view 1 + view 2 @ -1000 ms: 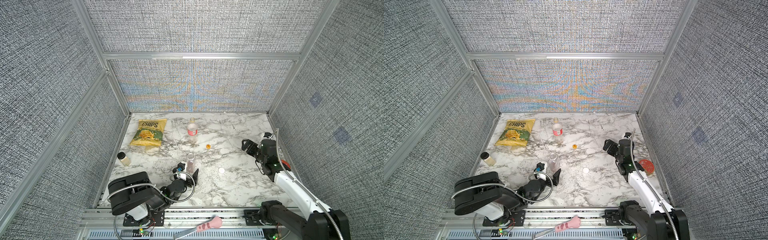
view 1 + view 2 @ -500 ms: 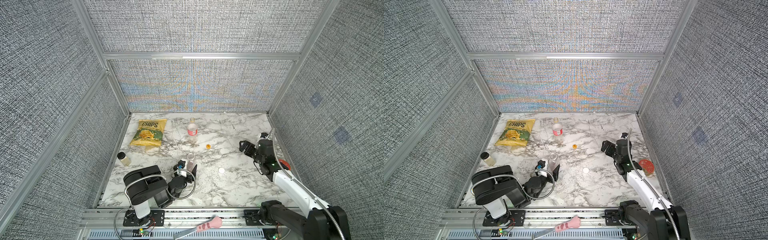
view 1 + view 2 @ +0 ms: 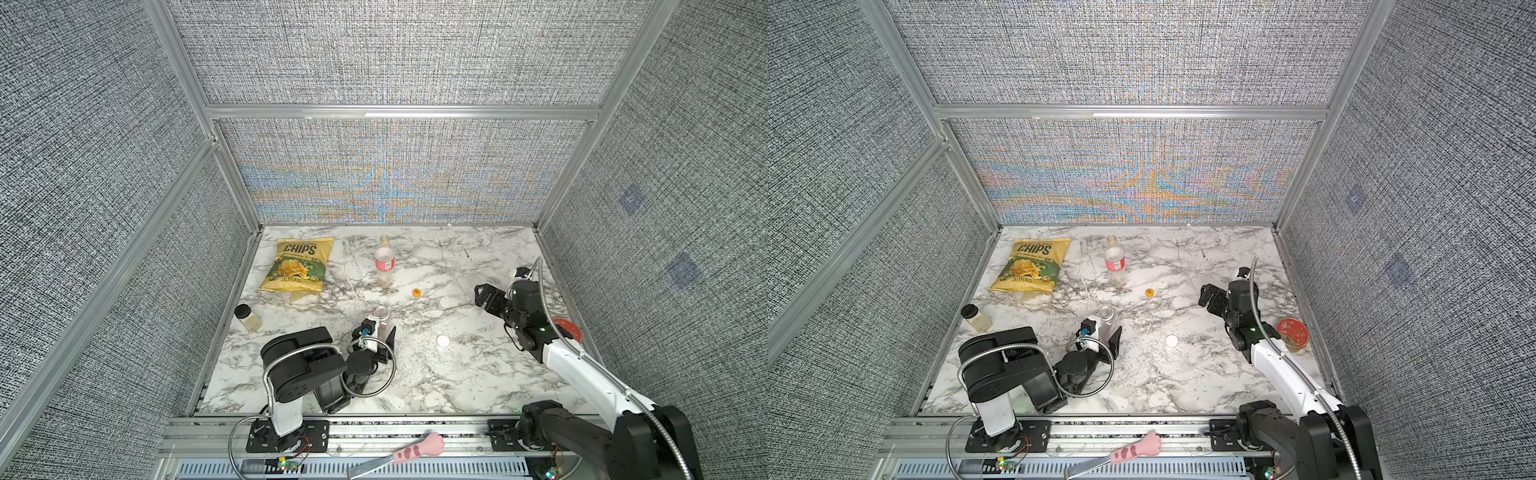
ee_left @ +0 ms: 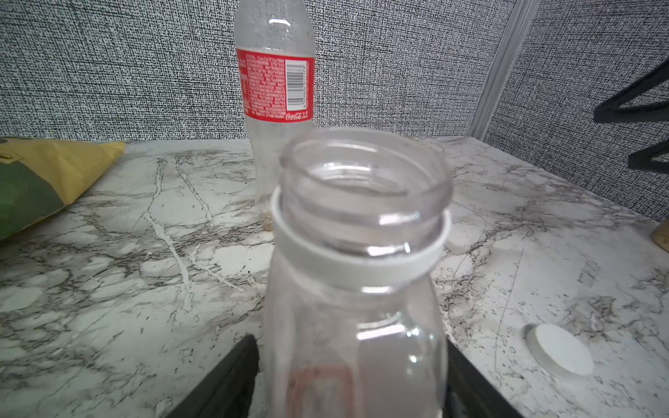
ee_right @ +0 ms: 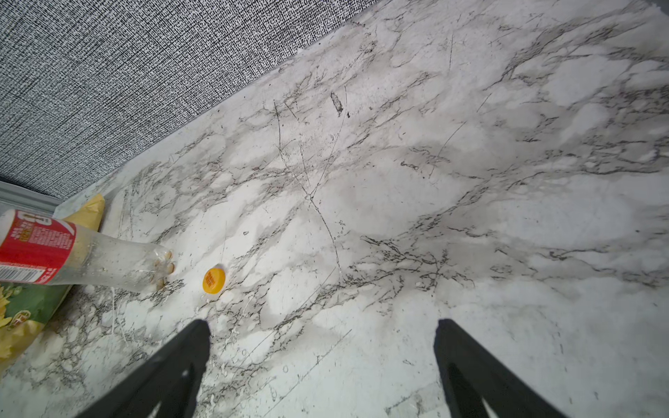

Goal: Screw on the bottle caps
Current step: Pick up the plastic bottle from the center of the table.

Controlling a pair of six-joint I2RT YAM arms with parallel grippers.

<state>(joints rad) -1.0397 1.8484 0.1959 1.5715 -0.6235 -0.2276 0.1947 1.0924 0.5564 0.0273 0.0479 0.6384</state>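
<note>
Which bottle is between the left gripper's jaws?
The short pink-tinted bottle with the white neck ring: the left gripper has a finger on each side of its body. The taller red-labelled Coca-Cola bottle stands apart, farther back.

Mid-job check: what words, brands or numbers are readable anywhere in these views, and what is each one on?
"CHIPS": on the yellow chips bag, in both top views.
"JALAPENOS": along the lower edge of the same bag.
"Coca-Cola": on the taller bottle, at the bottom of its red label, left wrist view.
Too small to read: the label's fine print and barcode digits, and the print on the orange cap.
</note>
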